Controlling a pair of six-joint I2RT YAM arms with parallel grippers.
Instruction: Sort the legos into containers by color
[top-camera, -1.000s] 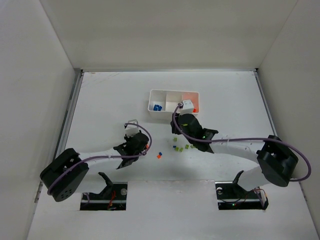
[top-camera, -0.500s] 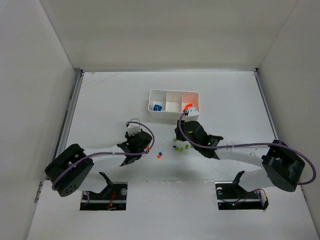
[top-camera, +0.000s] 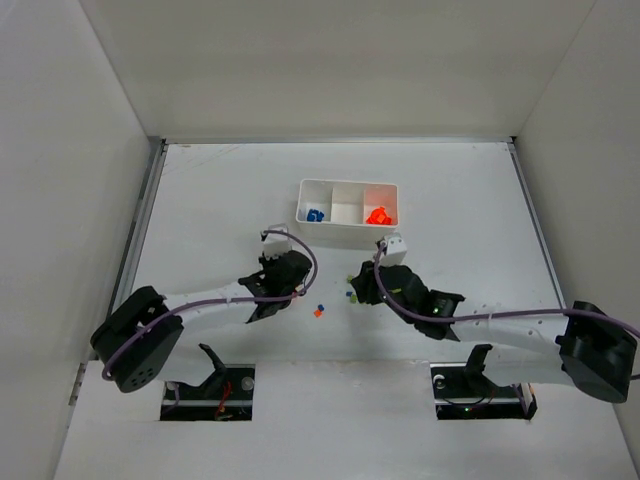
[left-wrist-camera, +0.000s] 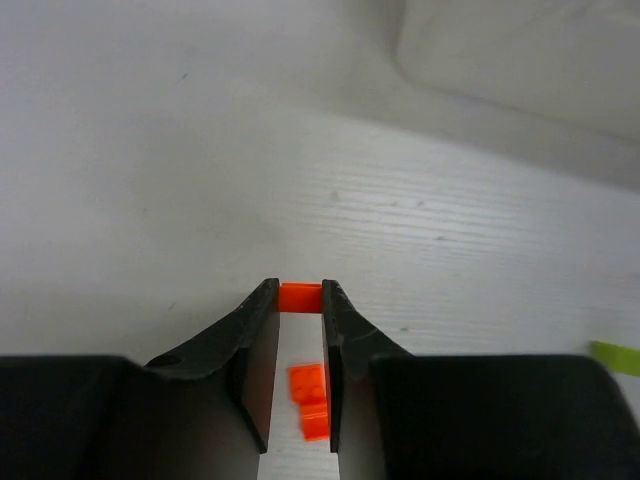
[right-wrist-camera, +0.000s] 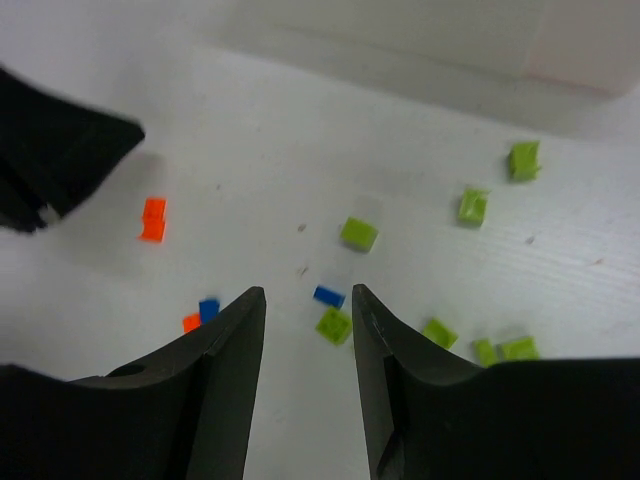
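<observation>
The white tray holds blue bricks in its left compartment and orange-red bricks in its right one. My left gripper is shut on an orange-red brick held at its fingertips above the table. Another orange-red brick lies on the table beneath them. My right gripper is open and empty, low over a blue brick and a yellow-green brick. Several yellow-green bricks lie scattered to its right.
A small orange-red and blue pair lies on the table between the two grippers and shows in the right wrist view. The left gripper's dark body is close on the right gripper's left. The tray wall stands just beyond the loose bricks.
My right gripper has drawn back from the tray's right compartment to the loose bricks nearer the arms. My left gripper has moved right, towards the tray.
</observation>
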